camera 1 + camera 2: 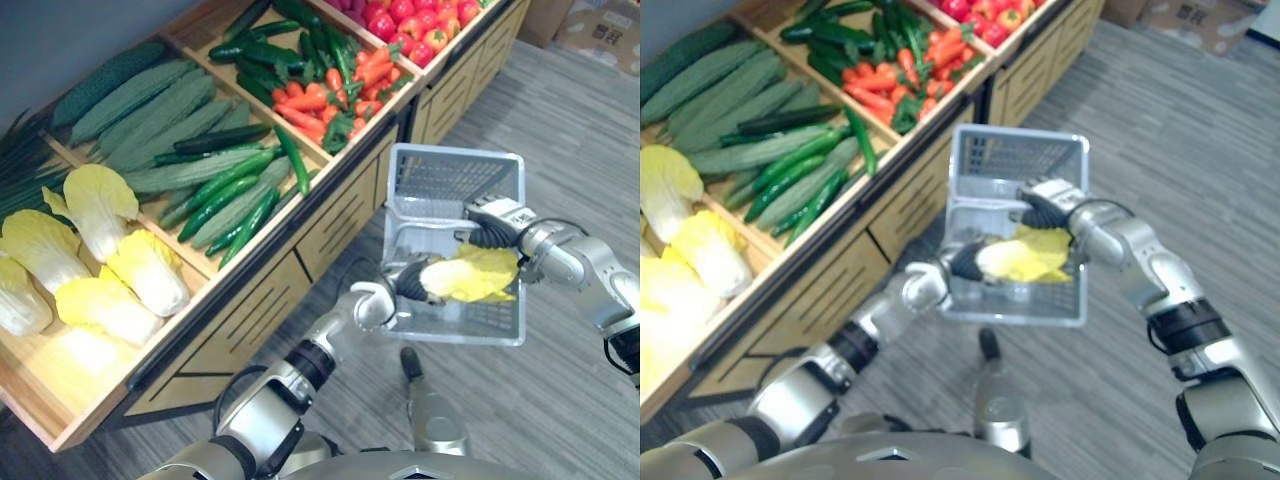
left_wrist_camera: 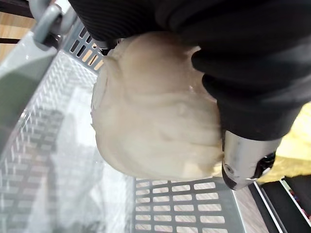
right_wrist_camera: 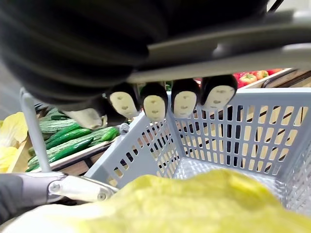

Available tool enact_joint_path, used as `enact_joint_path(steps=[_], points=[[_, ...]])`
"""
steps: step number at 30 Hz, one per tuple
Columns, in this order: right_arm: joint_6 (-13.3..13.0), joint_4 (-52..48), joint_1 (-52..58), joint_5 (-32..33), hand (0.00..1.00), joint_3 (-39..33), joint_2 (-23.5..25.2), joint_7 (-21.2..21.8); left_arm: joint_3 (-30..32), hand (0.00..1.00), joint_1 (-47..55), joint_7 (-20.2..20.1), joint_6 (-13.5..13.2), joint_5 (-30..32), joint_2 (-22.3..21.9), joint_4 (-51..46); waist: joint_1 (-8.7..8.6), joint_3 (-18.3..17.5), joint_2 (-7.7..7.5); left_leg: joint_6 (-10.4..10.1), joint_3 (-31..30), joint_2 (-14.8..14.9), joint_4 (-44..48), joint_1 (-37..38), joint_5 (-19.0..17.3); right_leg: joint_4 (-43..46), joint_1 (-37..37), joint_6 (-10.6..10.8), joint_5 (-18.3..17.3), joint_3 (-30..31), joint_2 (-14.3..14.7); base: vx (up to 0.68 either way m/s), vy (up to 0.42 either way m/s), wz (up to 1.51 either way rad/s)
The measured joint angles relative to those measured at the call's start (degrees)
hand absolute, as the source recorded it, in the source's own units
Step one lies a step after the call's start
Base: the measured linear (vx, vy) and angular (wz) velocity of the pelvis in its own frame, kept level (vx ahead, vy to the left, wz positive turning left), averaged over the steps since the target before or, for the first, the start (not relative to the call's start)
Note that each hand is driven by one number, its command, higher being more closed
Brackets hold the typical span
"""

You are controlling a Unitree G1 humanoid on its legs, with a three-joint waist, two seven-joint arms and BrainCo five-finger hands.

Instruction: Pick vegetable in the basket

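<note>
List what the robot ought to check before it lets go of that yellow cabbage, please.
1. Left hand has the cabbage: ok, its fingers are curled round the pale base.
2. Cabbage is above the basket, not the floor: ok, it lies within the rim.
3. Basket is held: ok, the right hand has its fingers curled round the handle.
4. Room inside: ok, bare mesh floor shows past the leaves.
5. Cabbage already rests on that mesh: cannot tell.
</note>
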Motion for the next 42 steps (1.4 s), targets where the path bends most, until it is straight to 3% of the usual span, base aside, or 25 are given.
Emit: enact_joint_path(steps=[16, 21, 26, 29, 31, 32, 34, 37, 39, 42], points=[[0.03, 0.13, 0.43, 0.28, 1.00, -2.31, 0.00, 1.37, 0.54, 0.00, -1.23, -0.02, 0.08, -0.16, -0.30, -0.42, -0.55, 0.27, 0.51, 0.72, -2.61, 0.78, 2.70, -2.13, -1.13, 0.00, 0.00, 0.08, 0.06, -1.44, -0.41, -0.01, 0.002, 0.05], [0.52, 0.33, 2.70, 0.89, 1.00, -7.42, 0.00, 1.35, -1.20, 0.00, -0.38, -0.65, 1.31, -1.13, 0.62, -7.57, -0.35, 0.36, 1.11, 1.28, -4.13, 1.19, 3.85, -3.69, -1.59, 0.00, 0.00, 0.20, 0.13, -2.72, -0.94, -0.02, 0.002, 0.14], [2.59, 5.64, 6.11, 1.90, 1.00, -11.81, 0.01, 1.35, -8.06, 0.00, 2.57, -4.92, -0.11, -13.49, 8.82, -27.58, 0.91, 0.21, 1.66, 1.36, -6.44, 1.60, 4.34, -4.07, -1.63, 0.00, 1.41, 0.20, 0.11, -4.83, -1.30, -0.01, -0.005, 0.20], [3.91, 9.18, 7.62, 2.10, 1.00, -12.05, 0.19, 1.38, -13.83, 0.00, 5.24, -9.92, -2.29, -33.54, 15.76, -37.93, 1.37, 0.07, 1.89, 1.44, -7.56, 1.76, 4.61, -4.29, -1.96, -0.23, 2.56, 0.30, 0.00, -6.16, -1.75, -0.03, -0.001, 0.20], [4.40, 11.39, 9.64, 2.10, 1.00, -14.57, 1.84, 1.18, -18.40, 0.00, 7.77, -13.37, -2.17, -48.24, 21.10, -43.42, 1.42, -0.52, 2.58, 1.46, -7.93, 1.52, 4.70, -4.94, -1.97, -0.01, 2.42, 0.31, 0.00, -7.18, -2.17, -0.02, 0.012, 0.18], [5.14, 13.59, 10.96, 2.09, 1.00, -15.91, 3.62, 0.70, -21.35, 0.00, 9.23, -15.29, -1.14, -58.52, 25.56, -47.43, 1.78, -0.93, 3.14, 1.46, -8.08, 1.56, 4.69, -4.95, -1.96, 0.18, 2.46, 0.31, -0.02, -7.85, -2.24, -0.01, 0.006, 0.08], [6.15, 16.59, 13.10, 2.08, 1.00, -17.13, 5.33, -0.87, -22.94, 0.00, 10.03, -16.74, -0.32, -66.29, 30.98, -51.50, 2.41, -1.89, 3.71, 1.58, -8.80, 1.48, 4.52, -5.50, -1.85, 0.39, 2.51, 0.28, -0.27, -9.32, -2.72, 0.00, -0.010, 0.28], [7.28, 20.50, 16.93, 1.89, 1.00, -20.60, 8.02, -2.61, -22.66, 0.00, 10.95, -17.57, 0.24, -77.21, 37.85, -55.59, 3.04, -3.23, 3.98, 1.90, -11.68, 0.99, 3.79, -7.12, -1.11, 1.19, 2.78, 0.20, -0.68, -13.10, -3.83, -0.01, -0.014, 0.56], [7.38, 24.91, 20.38, 1.76, 1.00, -24.74, 10.61, -3.72, -20.06, 0.00, 14.52, -17.84, 1.35, -80.96, 42.94, -58.91, 3.83, -4.38, 2.96, 2.16, -15.21, -0.48, 1.74, -8.33, 0.20, 1.32, 3.70, -0.13, -1.04, -17.23, -4.96, -0.02, -0.023, 0.89], [8.28, 31.23, 25.18, 1.97, 1.00, -32.59, 15.80, -6.34, -6.25, 0.00, 27.32, -17.12, 1.94, -84.39, 45.62, -62.34, 4.01, -6.17, 1.57, 2.85, -20.83, -2.79, -1.71, -9.96, 2.73, 1.22, 5.29, -0.31, -2.01, -22.84, -6.69, 0.01, -0.021, 0.89]])
